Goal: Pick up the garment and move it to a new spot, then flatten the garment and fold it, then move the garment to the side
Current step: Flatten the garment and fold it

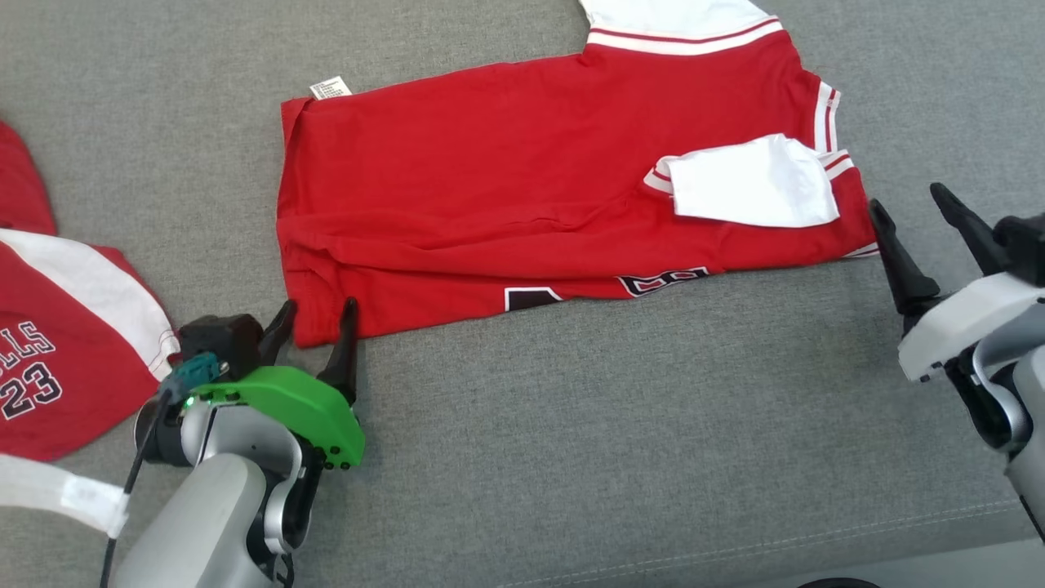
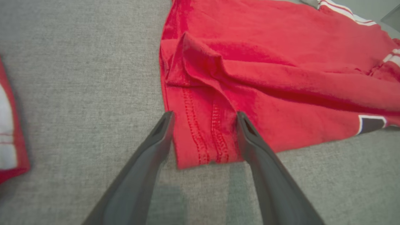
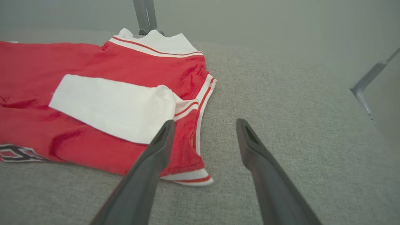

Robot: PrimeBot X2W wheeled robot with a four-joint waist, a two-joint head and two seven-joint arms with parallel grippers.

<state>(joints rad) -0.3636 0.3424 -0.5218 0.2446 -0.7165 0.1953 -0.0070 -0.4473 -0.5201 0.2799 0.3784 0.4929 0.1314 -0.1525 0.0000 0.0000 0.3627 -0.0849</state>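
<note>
Left gripper (image 1: 317,305), wide open and empty, straddles the hem (image 2: 203,150) of the folded red-and-white fabric jersey (image 1: 490,188); right gripper (image 1: 908,198) likewise, beside it. You risk grabbing one layer, unfolding it.

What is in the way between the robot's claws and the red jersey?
Nothing visible. The open left gripper has its fingers either side of the red jersey's hem corner. The open right gripper sits just beside the jersey's sleeve end, with bare grey cushion between them.
</note>
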